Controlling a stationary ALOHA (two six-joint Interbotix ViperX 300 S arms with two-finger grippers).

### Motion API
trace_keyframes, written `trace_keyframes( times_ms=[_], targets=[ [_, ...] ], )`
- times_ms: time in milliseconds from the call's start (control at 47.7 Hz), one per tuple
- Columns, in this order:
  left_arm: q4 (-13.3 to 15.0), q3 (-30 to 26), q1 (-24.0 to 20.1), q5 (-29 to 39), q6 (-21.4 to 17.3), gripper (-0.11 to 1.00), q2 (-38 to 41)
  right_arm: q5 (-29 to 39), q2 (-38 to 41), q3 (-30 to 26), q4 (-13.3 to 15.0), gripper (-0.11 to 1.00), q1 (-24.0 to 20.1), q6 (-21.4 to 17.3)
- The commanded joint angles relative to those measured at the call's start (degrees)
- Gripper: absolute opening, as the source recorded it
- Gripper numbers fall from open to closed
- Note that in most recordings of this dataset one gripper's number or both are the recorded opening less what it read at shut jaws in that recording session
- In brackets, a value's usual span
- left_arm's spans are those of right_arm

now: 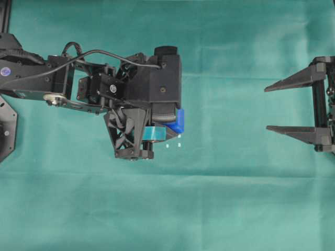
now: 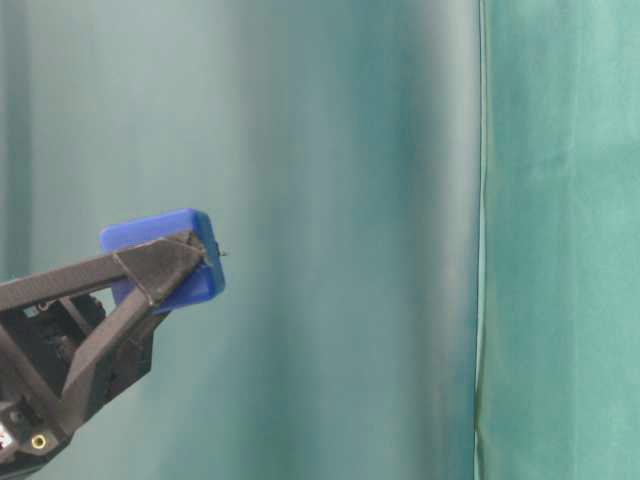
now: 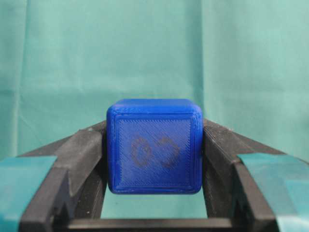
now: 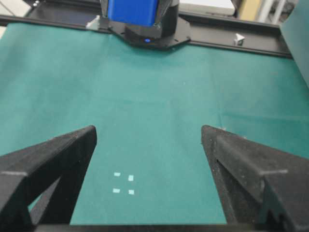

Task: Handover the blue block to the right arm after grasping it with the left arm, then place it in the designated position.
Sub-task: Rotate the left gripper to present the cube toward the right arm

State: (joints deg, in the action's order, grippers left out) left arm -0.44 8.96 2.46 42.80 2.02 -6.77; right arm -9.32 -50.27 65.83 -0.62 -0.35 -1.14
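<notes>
The blue block hangs above the green cloth, and my left gripper is shut on it, teal-taped fingers pressing its two sides. A faint dark mark shows on the face turned to the wrist camera. From overhead the block sticks out past the left gripper, just above the white marks of the designated position. The table-level view shows the block lifted, one finger across it. My right gripper waits at the far right, open and empty; between its fingers lie the marks, with the block far ahead.
Green cloth covers the table. A black frame rail runs along the far edge in the right wrist view. The left arm's black base plate sits at the left edge. A vertical seam crosses the backdrop.
</notes>
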Motion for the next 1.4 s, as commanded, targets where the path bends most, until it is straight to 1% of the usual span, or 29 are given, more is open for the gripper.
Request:
trace_keyframes(
  times_ms=[0,775,1027,1153,1383],
  targets=[
    [-0.18,-1.41,0.26,-0.26,-0.09,0.46,-1.58,-0.26,0.35,-1.32,0.0,0.93,-0.09,-0.09],
    [-0.18,-1.32,0.26,-0.44,-0.09,0.46,-1.67,-0.35,0.53,-1.23,0.0,0.93,-0.09,-0.09],
    [-0.18,-0.53,0.26,-1.14,-0.09,0.46,-2.11,-0.26,0.62,-1.23,0.0,0.93,-0.09,-0.09],
    [-0.18,0.53,0.26,-3.52,-0.09,0.46,-2.81,-0.26,0.53,-1.23,0.0,0.93,-0.09,-0.09],
    [-0.18,5.54,0.26,-12.48,-0.18,0.46,-6.24,-0.26,0.53,-1.32,0.0,0.93,-0.09,-0.09]
  ],
)
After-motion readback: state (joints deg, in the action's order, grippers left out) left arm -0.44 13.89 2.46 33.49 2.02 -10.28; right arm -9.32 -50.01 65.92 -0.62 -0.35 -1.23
